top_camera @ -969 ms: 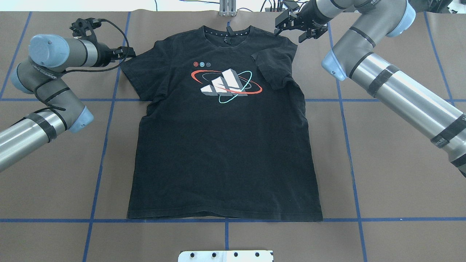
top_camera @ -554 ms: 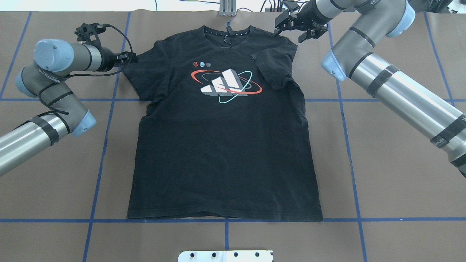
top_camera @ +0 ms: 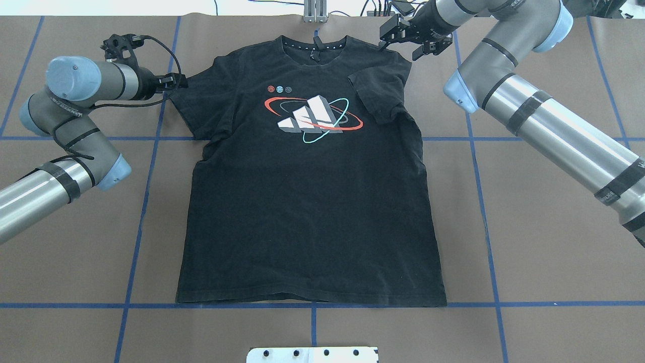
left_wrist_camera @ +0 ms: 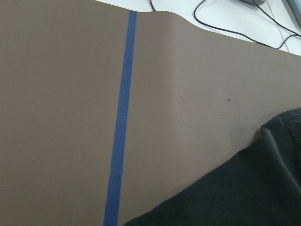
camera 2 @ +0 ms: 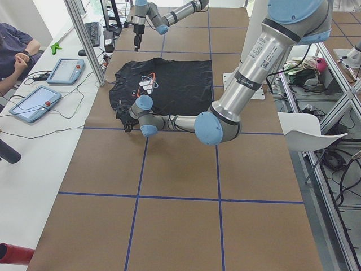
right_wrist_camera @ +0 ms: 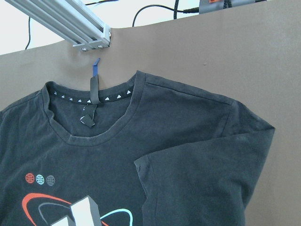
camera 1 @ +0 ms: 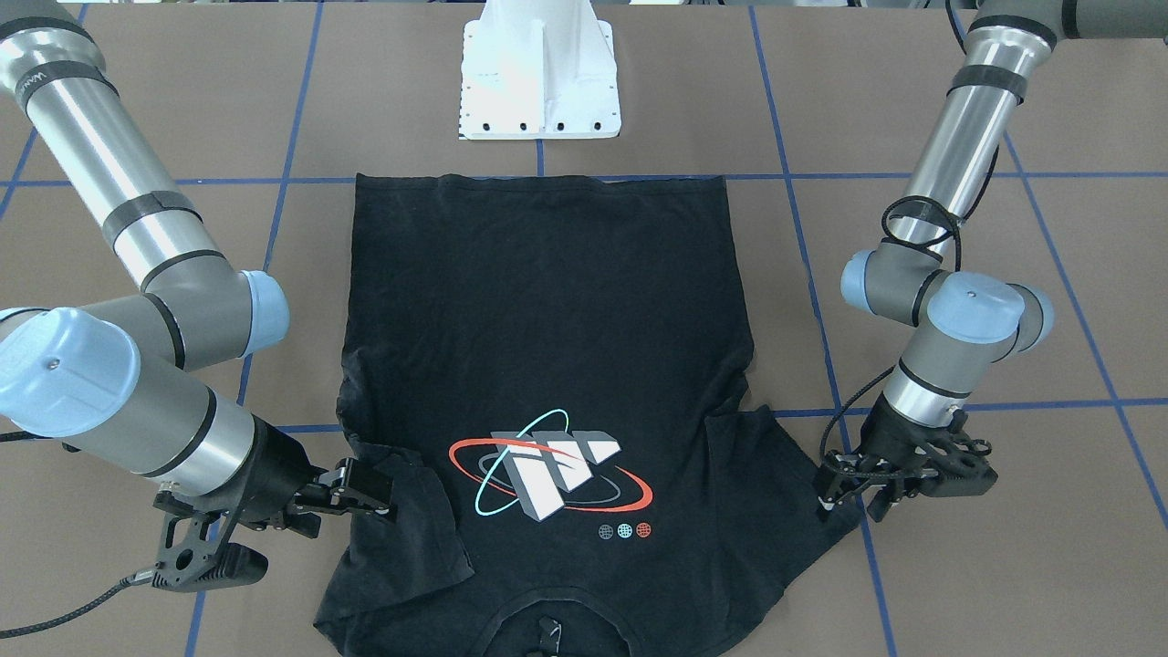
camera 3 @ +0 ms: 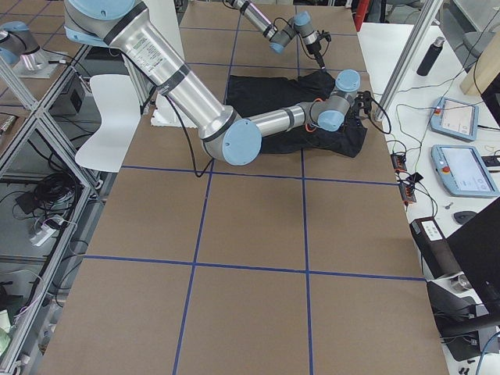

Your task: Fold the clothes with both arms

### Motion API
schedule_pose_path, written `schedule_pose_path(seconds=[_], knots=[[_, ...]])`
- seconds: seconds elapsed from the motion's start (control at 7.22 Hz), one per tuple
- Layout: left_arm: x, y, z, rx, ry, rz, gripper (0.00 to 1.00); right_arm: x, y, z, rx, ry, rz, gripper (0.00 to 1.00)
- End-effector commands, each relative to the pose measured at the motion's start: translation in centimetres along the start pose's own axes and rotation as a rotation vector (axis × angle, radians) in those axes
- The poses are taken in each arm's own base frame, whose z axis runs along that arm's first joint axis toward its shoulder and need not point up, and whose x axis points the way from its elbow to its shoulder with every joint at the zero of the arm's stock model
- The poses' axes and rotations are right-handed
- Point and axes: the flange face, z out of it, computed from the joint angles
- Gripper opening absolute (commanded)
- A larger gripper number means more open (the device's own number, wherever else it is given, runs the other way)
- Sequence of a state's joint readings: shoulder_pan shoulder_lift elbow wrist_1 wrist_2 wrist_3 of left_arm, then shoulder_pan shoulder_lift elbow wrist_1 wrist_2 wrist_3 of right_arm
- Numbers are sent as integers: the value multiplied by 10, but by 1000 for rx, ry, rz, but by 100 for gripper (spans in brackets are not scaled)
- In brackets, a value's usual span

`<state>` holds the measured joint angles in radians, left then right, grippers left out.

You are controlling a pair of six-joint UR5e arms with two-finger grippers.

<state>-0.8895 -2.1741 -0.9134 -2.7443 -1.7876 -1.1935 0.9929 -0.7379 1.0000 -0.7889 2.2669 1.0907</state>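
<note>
Facing the robot, we see a black T-shirt (camera 1: 547, 310) lying flat with its logo (camera 1: 547, 474) up on a brown paper-covered desk (camera 1: 912, 109) gridded with blue tape. Its hem is towards the white pedestal (camera 1: 538, 82) and its collar is nearest the camera. The left arm (camera 1: 949, 182), on this view's right, brings the left fingers (camera 1: 829, 497) to the outer edge of the spread sleeve (camera 1: 776, 456). The right arm (camera 1: 119, 210) holds the right fingers (camera 1: 372, 493) by the folded sleeve (camera 1: 411, 520), which is turned in over the chest. Both pairs of fingers are parted. From overhead, the T-shirt (top_camera: 312, 212) fills the middle of the desk, its hem just beside a tape line (top_camera: 554, 304). The left fingers (top_camera: 177, 80) meet the sleeve's corner, and the right fingers (top_camera: 403, 38) hang near the far shoulder. From the robot's left end, the near arm reaches low to the shirt's near sleeve. A person (camera 2: 14, 48) sits at a white side desk with two tablets (camera 2: 65, 70). From the right end, the near arm stretches to the shirt's collar end. The left wrist camera shows bare paper, one tape stripe (left_wrist_camera: 120, 127) and dark cloth in the lower right corner. The right wrist camera looks down on the neckline (right_wrist_camera: 89, 136), the turned-in sleeve and an aluminium rail (right_wrist_camera: 70, 23).
</note>
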Motion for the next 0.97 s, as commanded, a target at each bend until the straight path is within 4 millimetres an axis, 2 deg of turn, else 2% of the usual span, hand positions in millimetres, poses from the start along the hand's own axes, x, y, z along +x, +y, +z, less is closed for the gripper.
schedule_pose_path(seconds=[0.0, 0.42, 0.83], knots=[[1, 2, 1, -2, -1, 1, 82, 0, 0, 0, 1, 0, -1, 100], [2, 1, 1, -2, -1, 3, 75, -1, 1, 1, -1, 0, -3, 100], [1, 2, 1, -3, -2, 2, 74, 0, 1, 1, -1, 1, 0, 100]])
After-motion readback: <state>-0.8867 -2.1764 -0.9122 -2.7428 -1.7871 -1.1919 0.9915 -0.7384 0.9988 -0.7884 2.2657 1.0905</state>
